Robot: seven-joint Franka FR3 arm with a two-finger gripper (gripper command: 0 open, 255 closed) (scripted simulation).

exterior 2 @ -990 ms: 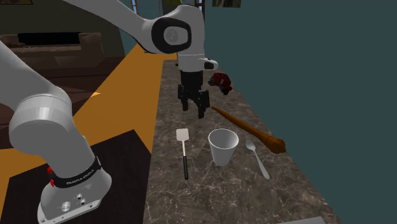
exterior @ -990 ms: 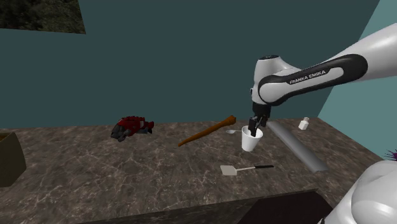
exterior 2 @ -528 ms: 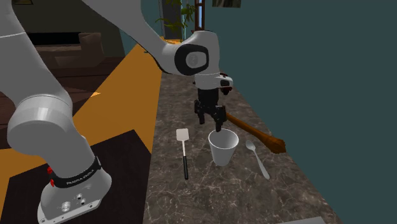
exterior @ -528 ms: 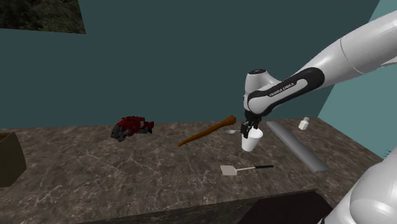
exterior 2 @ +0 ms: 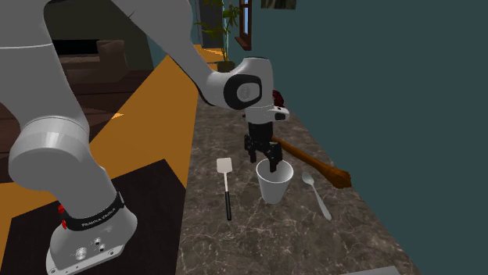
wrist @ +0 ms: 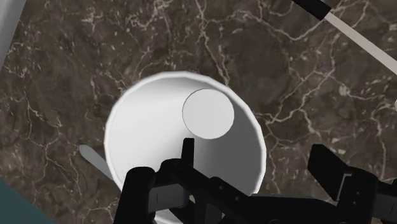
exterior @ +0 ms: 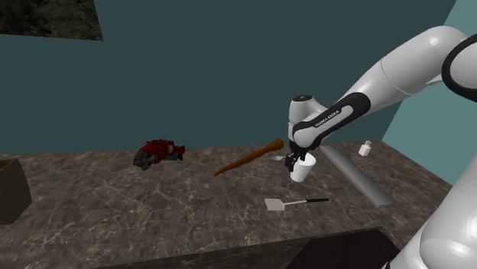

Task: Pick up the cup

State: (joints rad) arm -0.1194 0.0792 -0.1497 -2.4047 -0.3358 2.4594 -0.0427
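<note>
White tapered cup (exterior: 301,173) stands right of centre on the dark marbled counter (exterior: 153,206), and your all-black 2-finger gripper (exterior: 293,160) has dropped to its rim, fingers spread apart, so closing looks next.

The dark marbled surface (exterior: 153,206) carries one white tapered cup (exterior: 301,170), one slim grey spoon (exterior 2: 316,194), one spatula with a white blade and black handle (exterior: 294,203), one long brown club-shaped stick (exterior: 248,157), one red-and-black toy-like lump (exterior: 158,152), one small white bottle (exterior: 365,148), one long grey bar (exterior: 357,176) and one brown box (exterior: 11,189).
</note>
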